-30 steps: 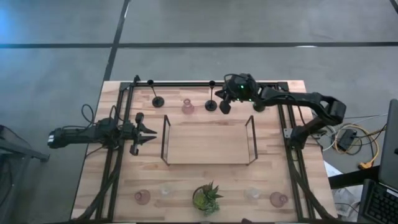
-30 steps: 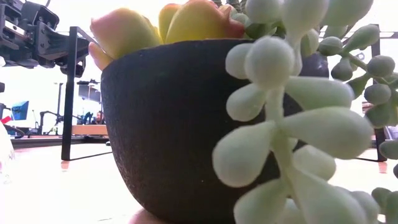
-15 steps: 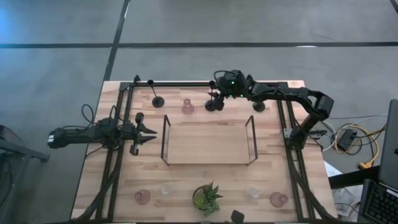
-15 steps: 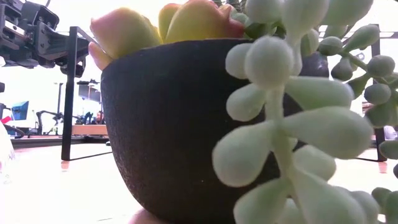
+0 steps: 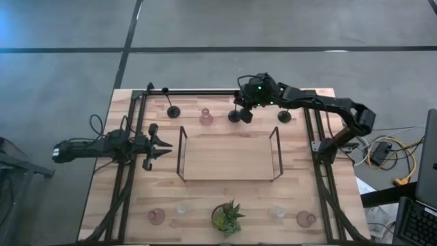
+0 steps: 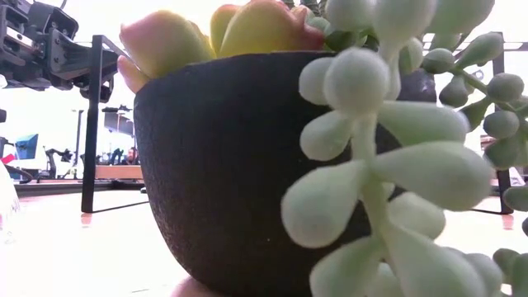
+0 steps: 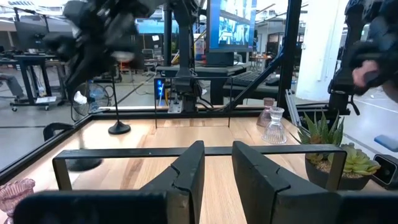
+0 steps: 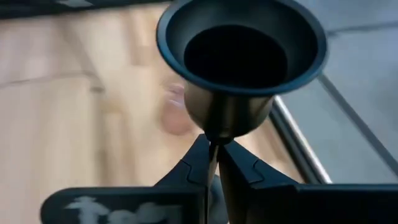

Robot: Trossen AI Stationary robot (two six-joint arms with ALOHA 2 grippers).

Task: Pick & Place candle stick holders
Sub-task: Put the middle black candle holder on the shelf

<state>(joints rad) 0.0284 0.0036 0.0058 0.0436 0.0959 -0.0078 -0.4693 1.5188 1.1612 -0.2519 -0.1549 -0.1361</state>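
My right gripper (image 5: 243, 111) is at the table's far edge, shut on a black candle stick holder (image 5: 234, 115) whose round cup (image 8: 242, 56) fills the right wrist view. Two more black holders (image 5: 173, 109) (image 5: 284, 116) and a pink glass one (image 5: 205, 117) stand on their bases along the far edge. Pink (image 5: 156, 216) (image 5: 305, 219) and clear (image 5: 181, 209) (image 5: 276, 212) holders stand along the near edge. My left gripper (image 5: 160, 145) (image 7: 217, 177) waits at the table's left, open, with nothing between its fingers. My right gripper pinches the black holder's thin stem (image 8: 212, 144) between its two fingers, just under the cup. The fingers come from the table's right, slanting down, and lie across the stem. The holder stands upright in the hold; the gripper hides whether its base is on the table.
A wooden tray with a black wire frame (image 5: 229, 154) sits in the middle of the table. A potted plant (image 5: 227, 217) (image 6: 247, 165) stands at the near edge and fills the low view. Black rails (image 5: 205, 91) run along the far edge and both sides.
My right gripper has gone toward the table's left, from beside the black holder onto it, and has taken hold of its stem. It has then drawn back slightly toward the right with the holder.
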